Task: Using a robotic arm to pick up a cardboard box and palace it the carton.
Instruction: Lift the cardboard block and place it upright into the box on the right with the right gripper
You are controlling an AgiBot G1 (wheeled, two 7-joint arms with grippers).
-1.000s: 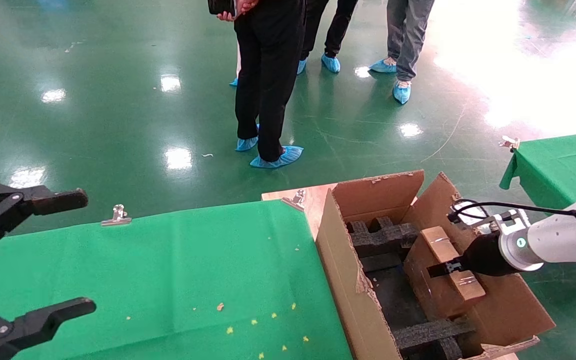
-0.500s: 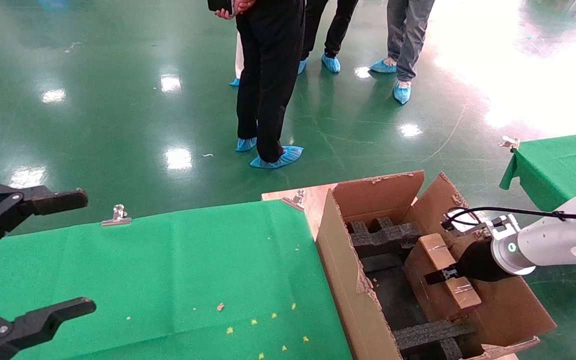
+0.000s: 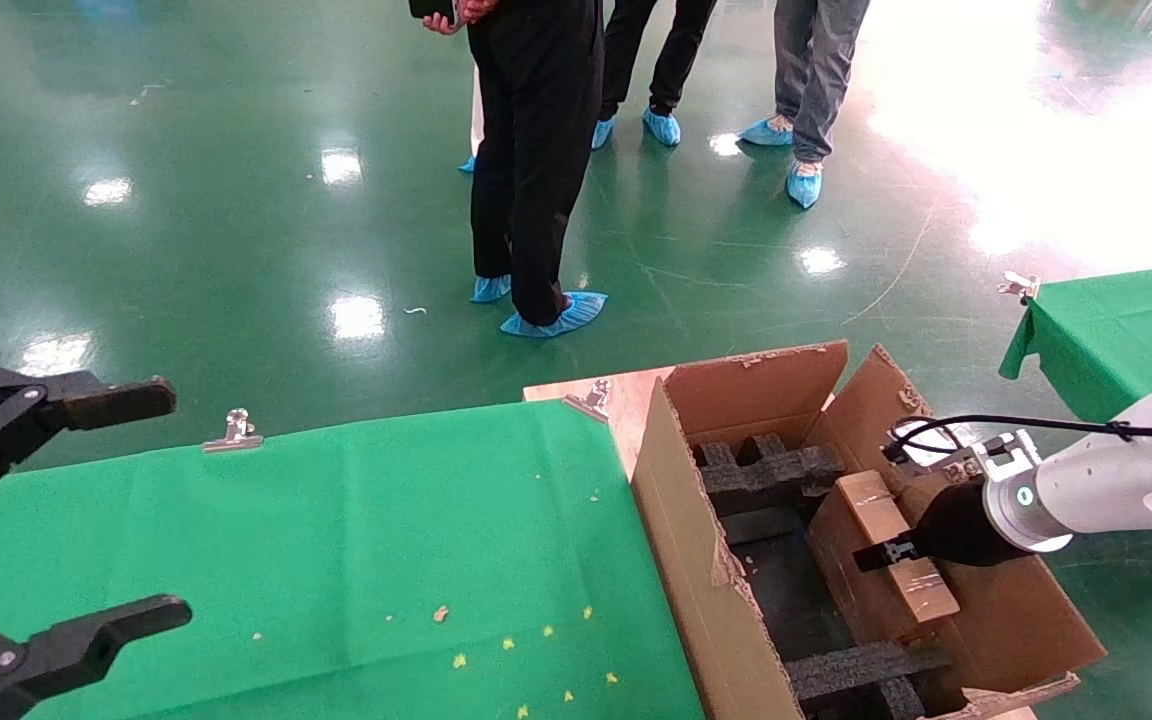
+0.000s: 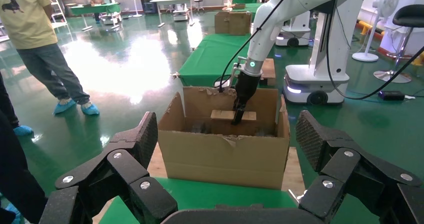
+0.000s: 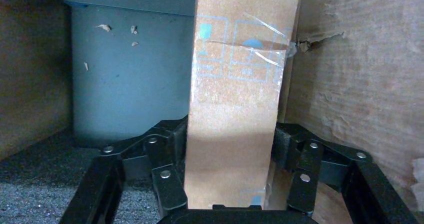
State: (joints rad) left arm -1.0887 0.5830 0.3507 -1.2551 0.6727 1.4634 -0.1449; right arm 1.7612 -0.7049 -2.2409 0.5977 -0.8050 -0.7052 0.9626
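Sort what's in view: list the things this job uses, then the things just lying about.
Job:
- right gripper, shut on the cardboard box
- carton, box wholly inside it

Lying about:
- left gripper, open, parked over the green cloth
- metal clip
- bystanders

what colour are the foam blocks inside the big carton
Black foam blocks in the brown carton; clearest in the head view.

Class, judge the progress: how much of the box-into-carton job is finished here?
Done: the cardboard box is picked up and inside the carton. In hand: the right claw grips it among the foam blocks. Left: release and withdraw. The left claw sits open over the green table.
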